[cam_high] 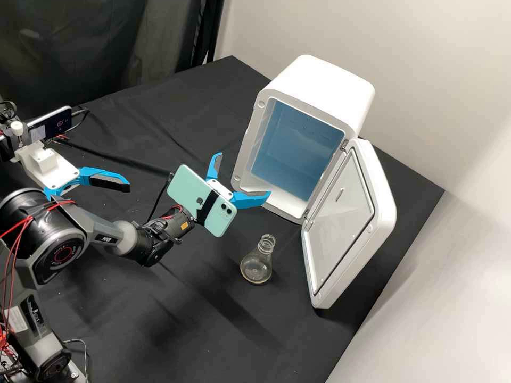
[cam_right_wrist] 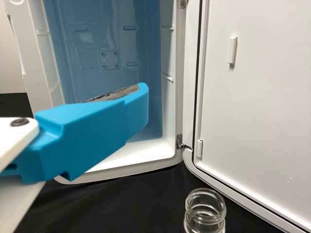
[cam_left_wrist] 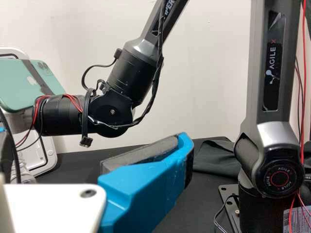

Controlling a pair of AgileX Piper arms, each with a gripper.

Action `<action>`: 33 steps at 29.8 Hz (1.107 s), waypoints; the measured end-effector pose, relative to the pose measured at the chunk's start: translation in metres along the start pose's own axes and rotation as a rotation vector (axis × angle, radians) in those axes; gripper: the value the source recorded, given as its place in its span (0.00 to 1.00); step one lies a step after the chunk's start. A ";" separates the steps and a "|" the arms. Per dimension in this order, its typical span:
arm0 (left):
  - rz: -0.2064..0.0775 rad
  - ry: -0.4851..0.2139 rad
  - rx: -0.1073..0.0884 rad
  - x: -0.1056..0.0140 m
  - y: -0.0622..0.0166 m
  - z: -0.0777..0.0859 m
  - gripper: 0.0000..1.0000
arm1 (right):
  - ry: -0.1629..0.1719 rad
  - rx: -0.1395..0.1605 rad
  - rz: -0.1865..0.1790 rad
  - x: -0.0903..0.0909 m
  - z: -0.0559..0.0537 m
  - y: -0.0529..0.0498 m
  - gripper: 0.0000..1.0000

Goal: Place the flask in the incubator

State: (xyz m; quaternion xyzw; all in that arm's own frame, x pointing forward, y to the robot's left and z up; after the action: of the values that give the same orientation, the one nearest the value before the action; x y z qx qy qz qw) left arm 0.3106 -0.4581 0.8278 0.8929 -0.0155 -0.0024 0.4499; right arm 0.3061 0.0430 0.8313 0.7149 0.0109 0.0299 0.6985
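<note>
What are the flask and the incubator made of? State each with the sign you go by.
Flask: clear glass by the look, possibly clear plastic; the bench shows through it and its ridged neck glints. Incubator: smooth white moulded plastic shell, with rounded corners and a soft sheen; the lining inside looks like pale blue plastic.

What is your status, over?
Right gripper open, empty, near flask. Left gripper far back. Flask upright on bench, outside incubator. Door open, nothing blocking.

flask on bench, before incubator — beside door
</note>
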 end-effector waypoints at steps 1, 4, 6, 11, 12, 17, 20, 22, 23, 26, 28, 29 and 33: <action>0.000 0.000 0.000 0.000 0.0000 0.000 1.00 | 0.000 0.000 0.000 0.000 0.000 0.000 1.00; 0.000 0.000 0.000 0.000 0.0000 0.000 1.00 | 0.000 0.000 0.000 0.000 0.000 0.000 1.00; 0.000 -0.002 0.002 0.000 0.0000 0.000 1.00 | 0.000 0.000 0.000 0.000 0.000 0.000 1.00; 0.000 -0.002 0.002 0.000 0.0000 0.000 1.00 | 0.000 0.000 0.000 0.000 0.000 0.000 1.00; 0.000 -0.002 0.002 0.000 0.0000 0.000 1.00 | 0.000 0.000 0.000 0.000 0.000 0.000 1.00; -0.021 0.024 0.016 0.003 -0.0087 -0.009 1.00 | 0.000 0.000 0.000 0.000 0.000 0.000 1.00; -0.047 0.048 0.015 0.005 -0.0169 -0.016 1.00 | 0.000 0.000 0.000 0.000 0.000 0.000 1.00; -0.066 0.062 0.014 0.006 -0.0229 -0.021 1.00 | 0.000 0.000 0.000 0.000 0.000 0.000 1.00; -0.075 0.070 0.014 0.006 -0.0255 -0.023 1.00 | 0.000 0.000 0.000 0.000 0.000 0.000 1.00; -0.088 0.090 0.008 0.007 -0.0306 -0.028 1.00 | 0.000 0.000 0.000 0.000 0.000 0.000 1.00; -0.093 0.105 0.005 0.007 -0.0323 -0.032 1.00 | 0.000 0.000 0.000 0.000 0.000 0.000 1.00; -0.094 0.112 0.003 0.006 -0.0327 -0.034 1.00 | 0.000 0.000 0.000 0.000 0.000 0.000 1.00; -0.101 0.145 0.002 0.004 -0.0344 -0.044 1.00 | 0.000 0.000 0.000 0.000 0.000 0.000 1.00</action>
State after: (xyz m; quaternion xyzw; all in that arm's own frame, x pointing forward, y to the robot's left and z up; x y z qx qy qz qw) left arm 0.3167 -0.4025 0.8263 0.8908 0.0622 0.0396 0.4484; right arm 0.3061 0.0430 0.8313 0.7149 0.0109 0.0299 0.6985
